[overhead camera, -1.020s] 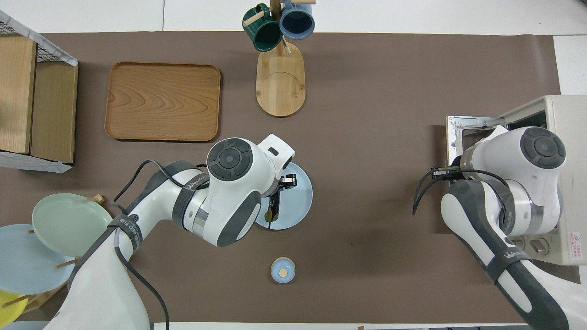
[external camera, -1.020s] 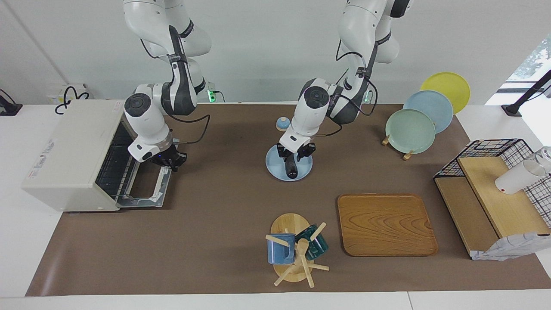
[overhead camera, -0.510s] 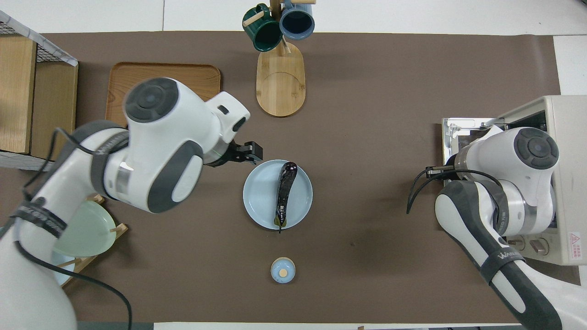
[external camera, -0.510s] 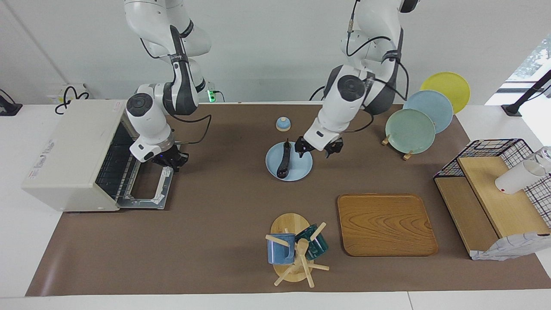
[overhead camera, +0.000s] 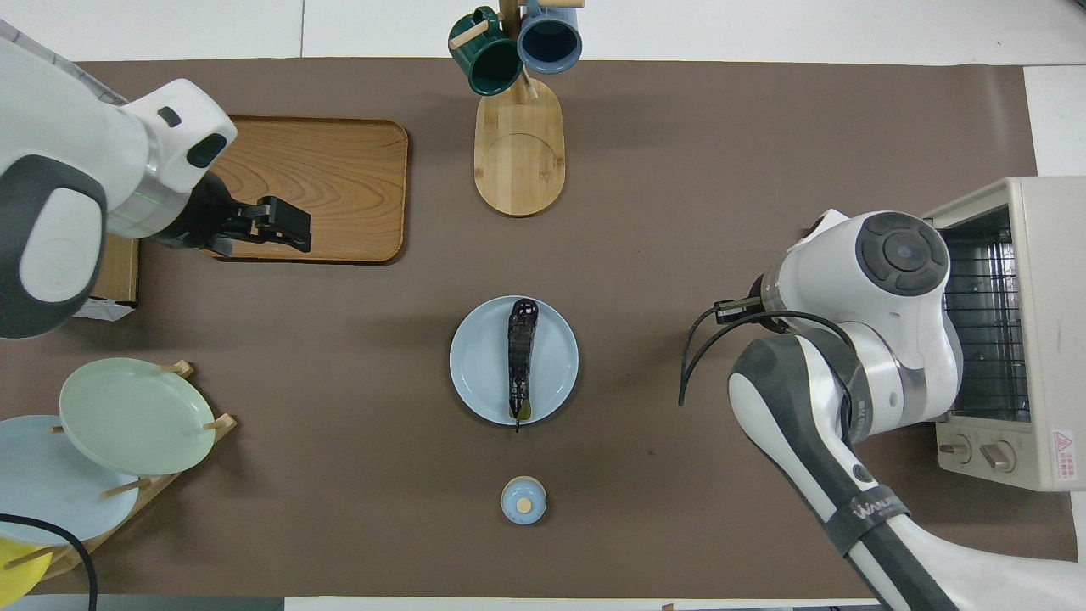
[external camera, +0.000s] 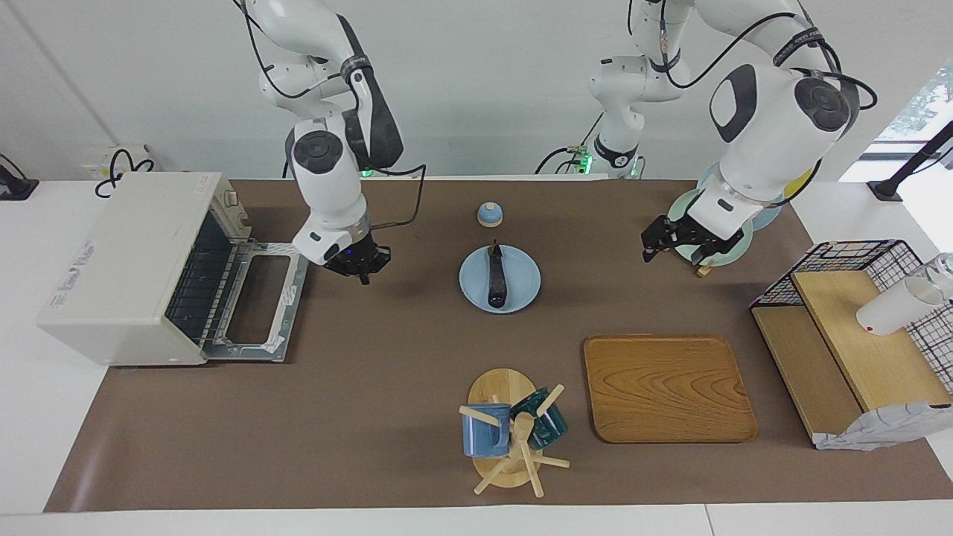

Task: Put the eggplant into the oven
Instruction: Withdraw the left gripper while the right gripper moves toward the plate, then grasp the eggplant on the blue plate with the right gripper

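Jaws of my left gripper (external camera: 674, 251) (overhead camera: 293, 229) stand spread apart and hold nothing; it hangs in the air near the plate rack (external camera: 703, 269) and the wooden tray (external camera: 670, 387). My right gripper (external camera: 361, 269) hangs over the brown mat (external camera: 372, 357) between the oven's lowered door (external camera: 257, 301) and the light blue plate (external camera: 525, 286); its fingertips look pressed together, grasping nothing.

The eggplant (external camera: 496, 277) (overhead camera: 522, 356) lies lengthwise on that plate at mid desk, touched by neither gripper, its greenish stem tip pointing toward me. The oven (external camera: 119, 253) (overhead camera: 1027, 331) sits at my right arm's end of the desk, door folded flat, wire rack (external camera: 197, 286) exposed.

Surroundings: a small blue knobbed lid (external camera: 489, 214) lies nearer to me than the plate; a wooden mug tree (external camera: 510, 439) bearing a blue mug (external camera: 484, 432) and a green mug (external camera: 547, 424) stands farther from me. A wire-sided wooden shelf (external camera: 841, 327) with a white cup (external camera: 897, 305) occupies my left arm's end.
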